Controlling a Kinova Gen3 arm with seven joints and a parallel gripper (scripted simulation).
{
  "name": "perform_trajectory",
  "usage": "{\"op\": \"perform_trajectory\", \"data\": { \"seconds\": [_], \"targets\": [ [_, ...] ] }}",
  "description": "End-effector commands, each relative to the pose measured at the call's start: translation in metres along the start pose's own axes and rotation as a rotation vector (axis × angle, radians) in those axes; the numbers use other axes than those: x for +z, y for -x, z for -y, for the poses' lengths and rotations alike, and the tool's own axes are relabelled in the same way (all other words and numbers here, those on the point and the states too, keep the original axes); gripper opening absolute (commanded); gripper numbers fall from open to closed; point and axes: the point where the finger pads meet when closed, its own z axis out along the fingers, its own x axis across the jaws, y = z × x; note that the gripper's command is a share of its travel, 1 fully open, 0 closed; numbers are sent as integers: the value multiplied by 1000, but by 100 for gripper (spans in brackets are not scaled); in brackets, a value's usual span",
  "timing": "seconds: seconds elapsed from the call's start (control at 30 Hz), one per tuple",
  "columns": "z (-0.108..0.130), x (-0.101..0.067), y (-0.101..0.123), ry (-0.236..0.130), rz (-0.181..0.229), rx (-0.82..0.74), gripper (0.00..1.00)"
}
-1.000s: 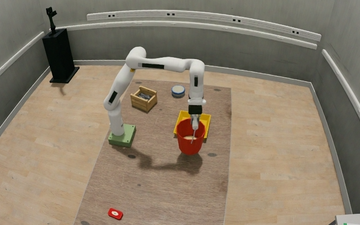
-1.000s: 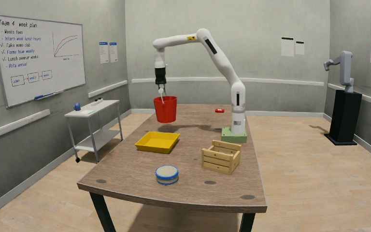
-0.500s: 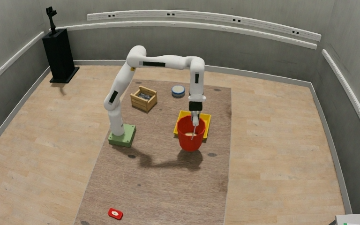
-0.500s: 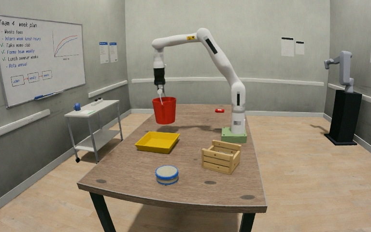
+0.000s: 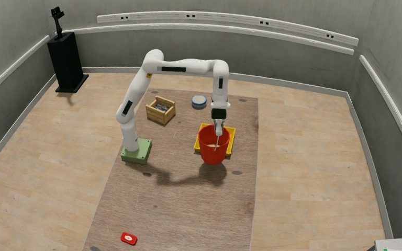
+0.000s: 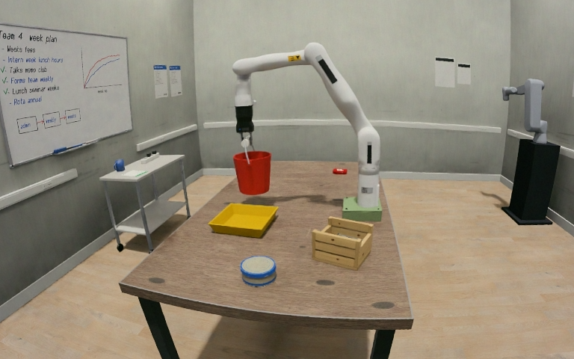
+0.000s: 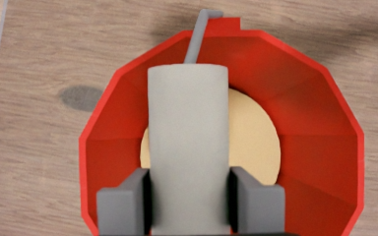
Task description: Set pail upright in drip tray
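The red pail (image 5: pixel 212 152) (image 6: pixel 252 173) (image 7: pixel 314 123) hangs upright in the air from its wire handle, well above the table. My gripper (image 5: pixel 218 129) (image 6: pixel 245 140) (image 7: pixel 189 190) is shut on the handle's grey grip (image 7: pixel 188 138), straight above the pail's mouth. The pail's tan bottom shows in the wrist view, with bare table around the pail. The yellow drip tray (image 5: pixel 231 138) (image 6: pixel 242 218) lies empty on the table; in the exterior view it lies nearer the camera than the pail, not below it. In the top view the pail hides part of the tray.
A wooden crate (image 5: pixel 160 109) (image 6: pixel 341 241) and a blue-rimmed round tin (image 5: pixel 199 101) (image 6: pixel 258 270) stand on the table beyond the tray. The arm's green base (image 5: pixel 136 151) (image 6: pixel 361 209) is at the table's side. A small red object (image 5: pixel 129 238) (image 6: pixel 339 170) lies at the far end.
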Motion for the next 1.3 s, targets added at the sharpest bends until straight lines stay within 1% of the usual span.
{"op": "perform_trajectory", "data": {
  "seconds": [0.0, 0.3, 0.37, 0.87, 0.93, 1.27],
  "targets": [
    [-11, -1, 2, 0, 3, 0, 0],
    [-36, -1, 5, 0, 3, 0, 0],
    [-36, -1, 5, 0, 3, 0, 0],
    [-79, -1, 9, 0, 3, 0, 0],
    [-79, -1, 9, 0, 3, 0, 0],
    [-106, -1, 12, 0, 3, 0, 0]
  ]
}}
